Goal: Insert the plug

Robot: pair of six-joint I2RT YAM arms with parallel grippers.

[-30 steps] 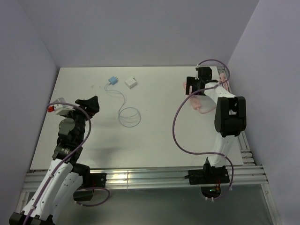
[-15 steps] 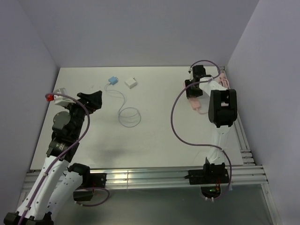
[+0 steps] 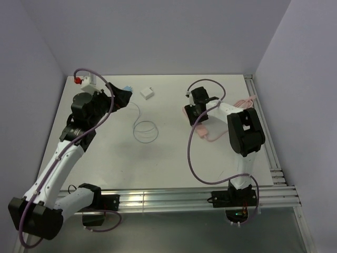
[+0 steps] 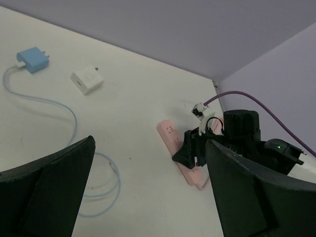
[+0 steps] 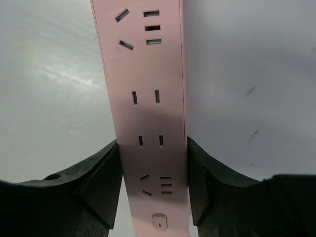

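Several socket slots (image 5: 135, 97) legible only from right wrist, power strip (image 5: 148, 59) lengthwise up-frame, pinched by right claw (image 5: 152, 163), left claw (image 4: 150, 143) spread.

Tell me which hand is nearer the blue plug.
Left. The left hand hangs open high above the table on the blue plug's side; the right hand is far across from it, clamped on the pink power strip.

Left arm (image 3: 62, 158): raised over left part of table.
Left gripper (image 3: 121, 98): jaws wide apart, empty.
Right gripper (image 3: 192, 112): pointing down, jaws clamped on power strip (image 5: 150, 98).
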